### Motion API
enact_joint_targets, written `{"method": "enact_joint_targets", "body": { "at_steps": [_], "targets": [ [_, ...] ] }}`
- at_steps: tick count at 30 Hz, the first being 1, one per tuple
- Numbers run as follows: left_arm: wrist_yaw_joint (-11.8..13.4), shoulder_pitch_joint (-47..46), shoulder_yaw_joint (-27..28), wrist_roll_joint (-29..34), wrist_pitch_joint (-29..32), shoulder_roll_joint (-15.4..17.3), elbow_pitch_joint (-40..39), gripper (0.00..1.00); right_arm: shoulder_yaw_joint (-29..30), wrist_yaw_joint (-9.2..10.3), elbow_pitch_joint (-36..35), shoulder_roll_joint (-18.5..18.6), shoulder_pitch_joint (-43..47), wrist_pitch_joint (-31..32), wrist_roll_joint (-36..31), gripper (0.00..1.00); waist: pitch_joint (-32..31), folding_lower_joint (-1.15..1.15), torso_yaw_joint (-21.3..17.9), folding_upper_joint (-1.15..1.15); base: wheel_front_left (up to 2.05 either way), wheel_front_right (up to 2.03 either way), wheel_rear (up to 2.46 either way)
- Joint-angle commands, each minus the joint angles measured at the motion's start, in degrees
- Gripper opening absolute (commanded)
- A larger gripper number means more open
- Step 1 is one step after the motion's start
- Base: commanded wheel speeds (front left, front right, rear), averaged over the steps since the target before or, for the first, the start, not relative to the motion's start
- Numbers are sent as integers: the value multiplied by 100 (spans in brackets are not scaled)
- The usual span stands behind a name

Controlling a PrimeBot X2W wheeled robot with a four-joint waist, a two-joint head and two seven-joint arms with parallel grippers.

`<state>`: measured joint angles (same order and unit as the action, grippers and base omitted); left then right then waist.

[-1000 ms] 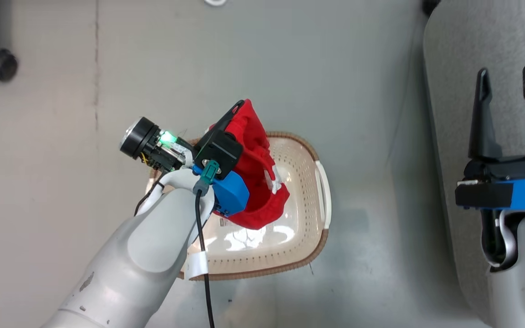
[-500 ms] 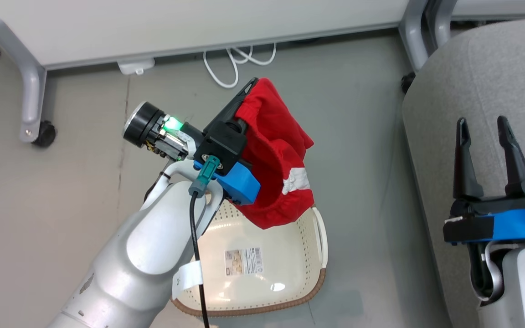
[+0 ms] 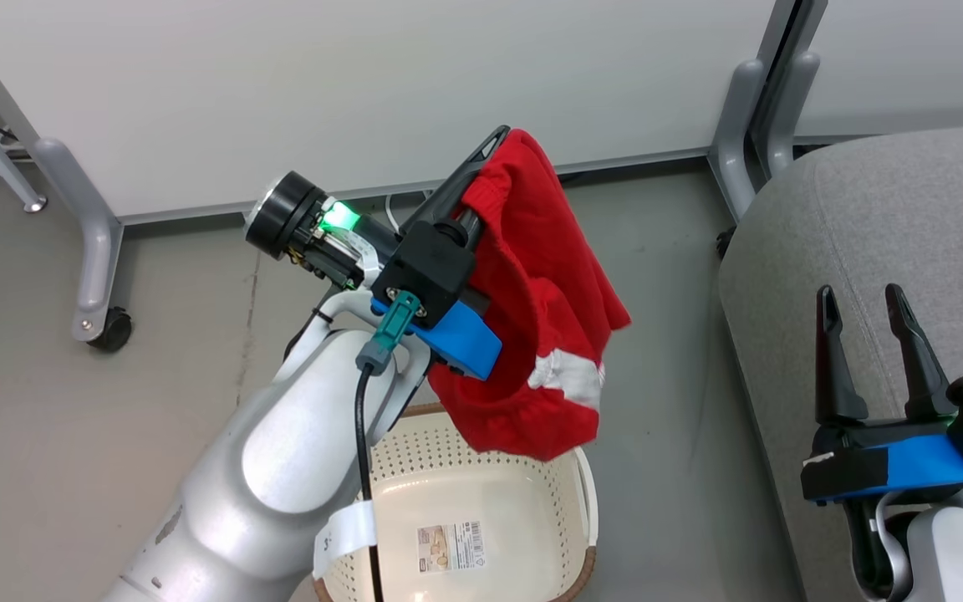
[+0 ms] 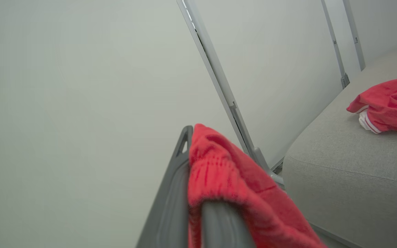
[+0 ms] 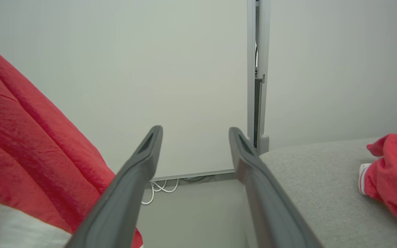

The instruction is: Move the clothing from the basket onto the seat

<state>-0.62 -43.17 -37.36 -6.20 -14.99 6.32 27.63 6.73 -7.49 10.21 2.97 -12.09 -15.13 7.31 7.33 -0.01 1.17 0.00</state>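
Observation:
My left gripper (image 3: 494, 150) is shut on a red garment with white stripes (image 3: 544, 309), which hangs from it above the cream basket (image 3: 532, 502). The basket holds no clothing; the barcode sticker (image 3: 450, 546) on its bottom shows. In the left wrist view the same garment (image 4: 226, 186) drapes over my fingers (image 4: 174, 193). A second red garment (image 4: 388, 105) lies on the grey seat (image 4: 350, 162), also visible in the right wrist view as red cloth (image 5: 395, 172). My right gripper (image 3: 866, 309) is open and holds nothing, over the seat's edge (image 3: 791, 276).
A white panel (image 3: 364, 84) on grey legs with a castor (image 3: 109, 330) stands behind the basket. A second grey leg (image 3: 736, 134) rises beside the seat. White cables (image 5: 159, 187) lie on the floor under the panel. Grey floor (image 3: 665, 351) separates basket and seat.
The left gripper has lifted the striped red garment out of the basket and higher. The head camera has tilted up, bringing the panel and more of the seat into view.

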Motion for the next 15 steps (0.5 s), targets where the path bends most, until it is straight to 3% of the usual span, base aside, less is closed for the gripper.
{"method": "enact_joint_targets", "body": {
  "at_steps": [1, 15],
  "targets": [
    [-26, 108, 18, 8, -29, 1, -55, 0, -16, -1, 27, -11, 127, -2, 71, 100, -89, 1, 22, 0, 0, 0, 0],
    [-52, 185, -24, -1, -29, 32, -158, 0, -233, -1, -10, -11, 99, -2, 140, 100, -96, 1, 115, 0, 0, 0, 0]
  ]
}}
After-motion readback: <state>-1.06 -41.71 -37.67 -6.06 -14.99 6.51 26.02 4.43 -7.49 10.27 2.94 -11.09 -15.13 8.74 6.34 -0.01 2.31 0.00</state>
